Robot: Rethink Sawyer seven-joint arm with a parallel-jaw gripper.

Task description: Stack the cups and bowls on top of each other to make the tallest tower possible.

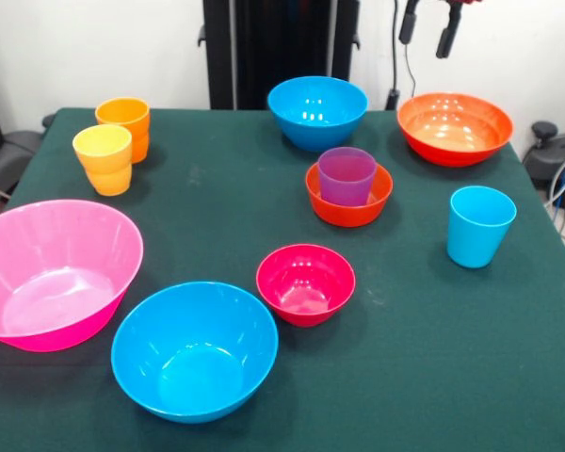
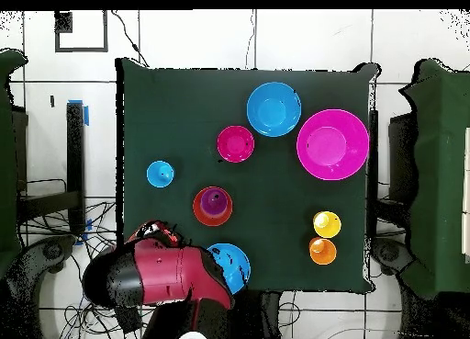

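The purple cup (image 1: 347, 174) stands upright inside the small orange-red bowl (image 1: 349, 205) at mid-table; this pile also shows in the overhead view (image 2: 212, 206). The small magenta bowl (image 1: 305, 282) sits alone in front of it. The light blue cup (image 1: 479, 226) stands to the right. The orange cup (image 1: 124, 121) and yellow-orange cup (image 1: 104, 158) stand at the far left. Two blue bowls (image 1: 317, 111) (image 1: 194, 348), the pink bowl (image 1: 56, 273) and the wide orange-red bowl (image 1: 454, 127) sit apart. My gripper (image 1: 428, 28) hangs open and empty above the wide orange-red bowl.
The green table (image 1: 405, 377) has its edges close to the pink bowl and the near blue bowl. In the overhead view my arm (image 2: 165, 271) covers the wide orange-red bowl and part of a blue bowl (image 2: 237, 262). The black pedestal (image 1: 278, 47) stands behind the table.
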